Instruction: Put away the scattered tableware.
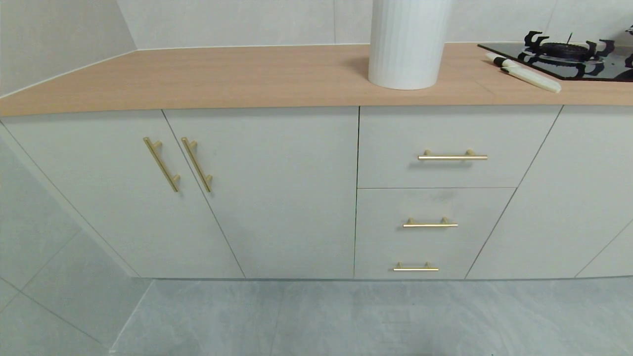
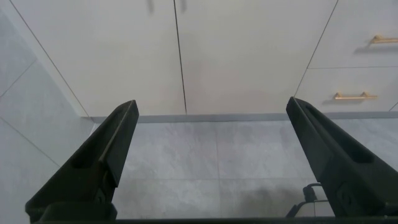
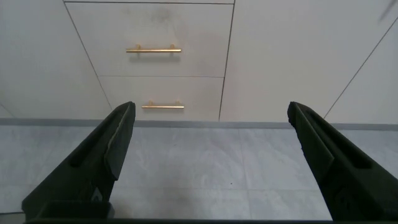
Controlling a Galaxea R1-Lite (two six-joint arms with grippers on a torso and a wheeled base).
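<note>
At upper right of the head view, the only loose tableware was two slim cream utensils (image 1: 529,76) with dark parts, lying together flat on the wooden counter (image 1: 222,74). Their far end touched the edge of the black stove (image 1: 568,57). Knives or not, could not tell. A tall white ribbed container (image 1: 405,44) stood just beside them, toward frame centre. Below that, right of centre, three drawers (image 1: 445,148) were all shut, with brass handles. Two cabinet doors (image 1: 277,198) at left were shut too.

The left gripper (image 2: 211,168) was spread wide with nothing between its fingers, low over the grey floor (image 1: 346,316) and facing the doors. The right gripper (image 3: 211,168) was likewise wide open and empty, facing the lower drawers.

Risks, as judged:
- The utensils are thin and flat on the counter, so a pinch could skid them onto the stove grate or off the front edge.
- An arm reaching up could clip the tall container and tip it.
- The drawers are shut, and fingers could slip off a thin handle bar.
</note>
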